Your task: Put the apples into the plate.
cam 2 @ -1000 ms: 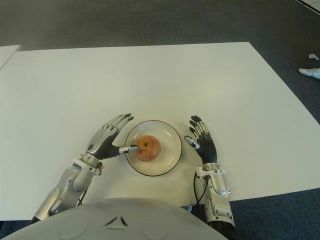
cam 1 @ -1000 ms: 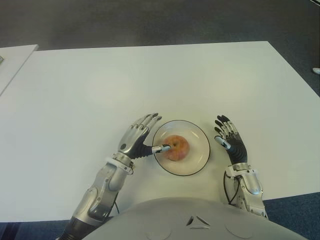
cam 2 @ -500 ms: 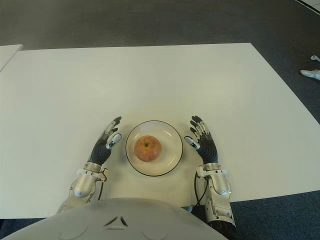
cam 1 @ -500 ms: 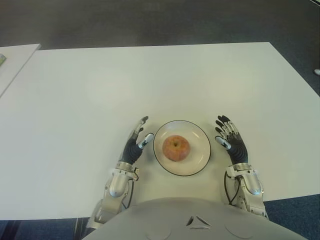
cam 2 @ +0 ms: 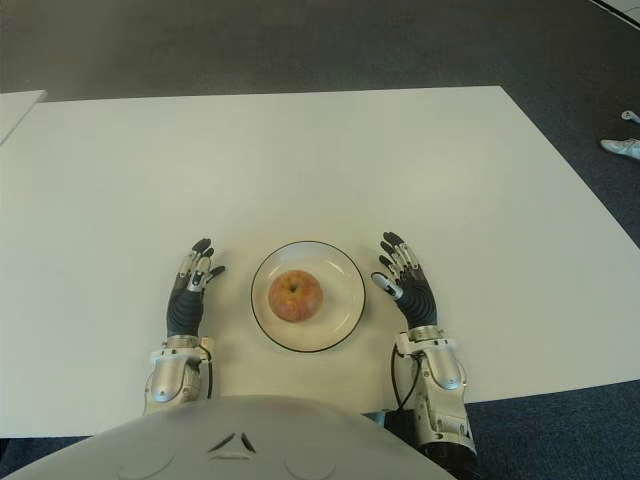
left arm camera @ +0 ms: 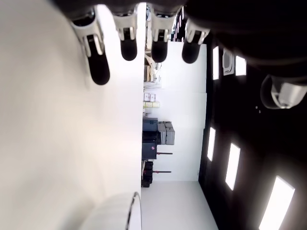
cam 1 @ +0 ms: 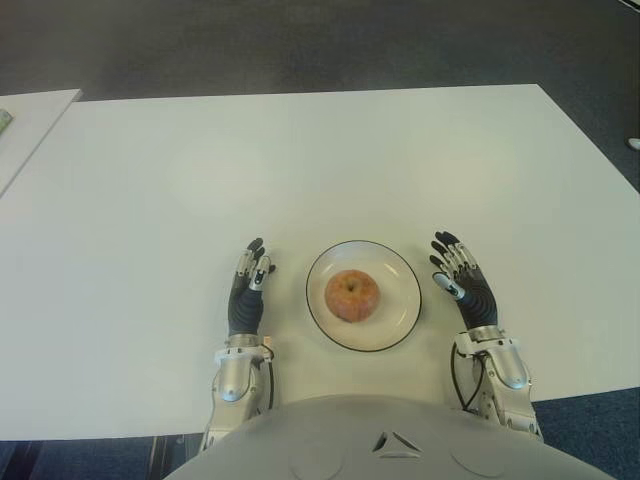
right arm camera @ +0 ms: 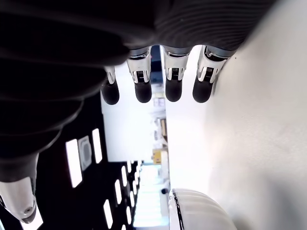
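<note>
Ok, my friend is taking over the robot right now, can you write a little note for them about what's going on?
Left hand: open, holding nothing, on the left side of the plate.
Right hand: open, holding nothing, on the right side of the plate.
Apple: sits in the middle of the plate, near the front edge of the white table. Neither hand touches it.
Done: the one apple in view is in the plate.
Left: no other apple shows on the table, so nothing more seems needed.
</note>
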{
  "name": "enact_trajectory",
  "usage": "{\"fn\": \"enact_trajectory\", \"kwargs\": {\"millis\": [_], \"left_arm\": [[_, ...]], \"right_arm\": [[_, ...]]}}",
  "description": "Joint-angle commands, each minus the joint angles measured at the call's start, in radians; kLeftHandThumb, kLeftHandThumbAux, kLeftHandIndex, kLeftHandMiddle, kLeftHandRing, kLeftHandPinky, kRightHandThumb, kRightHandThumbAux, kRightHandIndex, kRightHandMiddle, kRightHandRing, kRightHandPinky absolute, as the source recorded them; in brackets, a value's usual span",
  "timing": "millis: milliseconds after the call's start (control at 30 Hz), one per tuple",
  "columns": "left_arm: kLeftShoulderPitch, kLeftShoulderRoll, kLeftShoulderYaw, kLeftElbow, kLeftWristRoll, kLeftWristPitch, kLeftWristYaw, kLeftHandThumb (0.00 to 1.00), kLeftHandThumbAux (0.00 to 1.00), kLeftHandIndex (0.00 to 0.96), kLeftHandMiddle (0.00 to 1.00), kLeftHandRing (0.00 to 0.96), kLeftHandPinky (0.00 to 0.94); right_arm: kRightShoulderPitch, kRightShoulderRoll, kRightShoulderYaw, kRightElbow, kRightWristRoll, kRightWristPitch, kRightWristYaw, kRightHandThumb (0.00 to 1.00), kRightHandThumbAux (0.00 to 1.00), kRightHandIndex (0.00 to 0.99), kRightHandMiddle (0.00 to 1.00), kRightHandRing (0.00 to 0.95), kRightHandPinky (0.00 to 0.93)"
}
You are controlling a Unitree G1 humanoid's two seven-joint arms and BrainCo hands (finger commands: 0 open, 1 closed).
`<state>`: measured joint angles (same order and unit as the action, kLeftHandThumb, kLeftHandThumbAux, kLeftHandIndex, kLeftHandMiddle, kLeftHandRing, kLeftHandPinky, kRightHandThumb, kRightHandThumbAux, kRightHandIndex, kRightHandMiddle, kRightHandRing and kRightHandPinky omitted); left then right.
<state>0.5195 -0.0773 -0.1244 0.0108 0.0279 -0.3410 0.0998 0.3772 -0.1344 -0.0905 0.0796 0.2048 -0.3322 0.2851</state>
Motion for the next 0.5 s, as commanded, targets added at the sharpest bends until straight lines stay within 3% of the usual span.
{"fn": "enact_trajectory", "kwargs": {"millis": [33,500], "left_arm": [[0.024,-0.016,0.012,0.058,-0.007,0.037,0.010,0.000,0.291,0.135,0.102,0.071,0.091],[0.024,-0.015,0.023,0.085,-0.001,0.007,0.011,0.000,0.307,0.108,0.104,0.074,0.089]], "right_arm": [[0.036,-0.001,0.002,0.020,0.001,0.070,0.001,0.153,0.592,0.088,0.089,0.066,0.096],[0.041,-0.006,0.002,-0.004,-0.004,0.087,-0.001,0.151,0.602,0.081,0.087,0.064,0.091]]}}
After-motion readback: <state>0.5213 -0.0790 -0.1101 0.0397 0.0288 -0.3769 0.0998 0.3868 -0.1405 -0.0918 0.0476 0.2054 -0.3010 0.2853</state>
